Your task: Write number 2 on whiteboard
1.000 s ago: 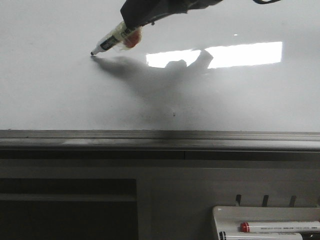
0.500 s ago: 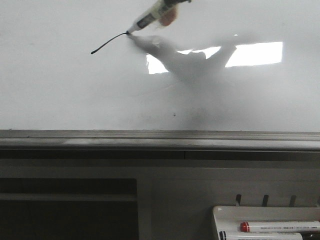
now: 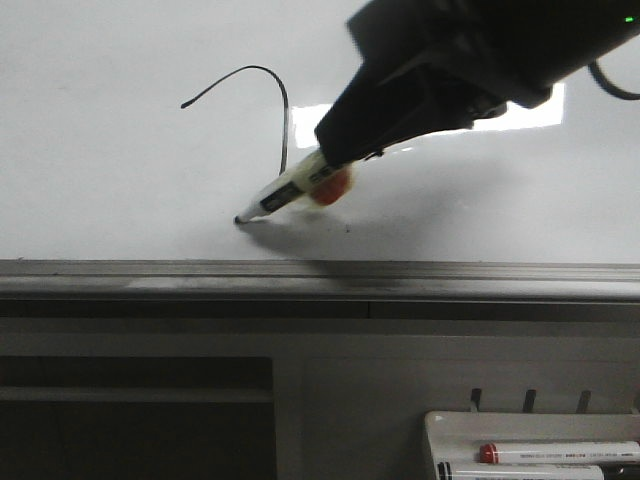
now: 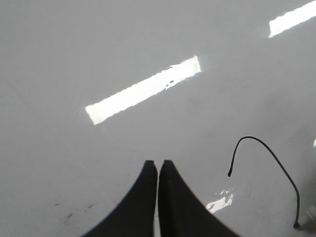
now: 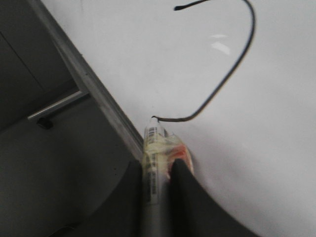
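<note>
Here the whiteboard (image 3: 120, 180) is seen filling the upper front view above its grey rail (image 3: 200, 275), and on it an unfinished number 2 (image 3: 262, 90) is drawn as a thin black hooked curve running down toward the rail. The right gripper (image 3: 335, 165) is clamped on a marker (image 3: 285, 195), whose tip is pressed to the board at the stroke's lower end. The left gripper (image 4: 158, 165) is held with its jaws together, nothing between them.
</note>
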Motion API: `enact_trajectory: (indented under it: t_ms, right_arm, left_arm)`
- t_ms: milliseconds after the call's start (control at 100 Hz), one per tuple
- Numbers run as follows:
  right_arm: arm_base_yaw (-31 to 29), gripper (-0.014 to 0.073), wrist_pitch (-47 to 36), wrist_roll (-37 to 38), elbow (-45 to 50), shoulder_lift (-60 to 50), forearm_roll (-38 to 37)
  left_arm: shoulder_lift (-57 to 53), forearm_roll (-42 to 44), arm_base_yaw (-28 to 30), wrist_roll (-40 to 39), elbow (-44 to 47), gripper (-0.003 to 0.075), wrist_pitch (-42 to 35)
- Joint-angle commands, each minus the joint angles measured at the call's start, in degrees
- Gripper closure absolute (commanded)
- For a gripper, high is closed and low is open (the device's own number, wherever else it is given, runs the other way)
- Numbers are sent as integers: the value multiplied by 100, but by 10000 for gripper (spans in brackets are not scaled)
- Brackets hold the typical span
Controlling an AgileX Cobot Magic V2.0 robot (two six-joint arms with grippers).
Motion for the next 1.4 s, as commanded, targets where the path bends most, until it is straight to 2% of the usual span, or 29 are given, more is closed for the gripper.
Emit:
enact_trajectory:
  t_ms: [0, 180, 300, 820, 930, 1020, 1090, 1170, 1270, 1390]
  right_arm:
    - [170, 643, -375, 1, -370, 137, -110]
    - [310, 643, -560, 1, -542, 251, -159]
    - [259, 643, -336, 1, -529, 214, -290]
    - [-1078, 643, -125, 217, 707, -1091, -301]
    - [-1056, 643, -81, 217, 708, -1180, -301]
    - [-924, 643, 257, 217, 575, -1317, -301]
    - [-768, 643, 680, 207, 412, -1454, -301]
    - [-576, 643, 1185, 207, 240, -1565, -303]
    - [-386, 643, 1670, 207, 65, -1572, -313]
    - [-160, 643, 1576, 207, -22, -1560, -349]
  left_arm:
    - [10, -80, 8, -80, -190, 741, -421]
    - [10, -80, 8, -80, -190, 741, -421]
    - [10, -80, 8, -80, -190, 741, -421]
    - [10, -80, 8, -80, -190, 741, -421]
    - [10, -64, 8, -80, -190, 741, -433]
    - [10, -17, 8, -80, -190, 741, -563]
    - [10, 69, -3, -80, -177, 740, -851]
    - [20, 576, -55, -80, -82, 738, -1407]
    - [161, 1071, -252, -80, 114, 682, -1965]
    - [548, 1163, -692, -89, 258, 503, -2146]
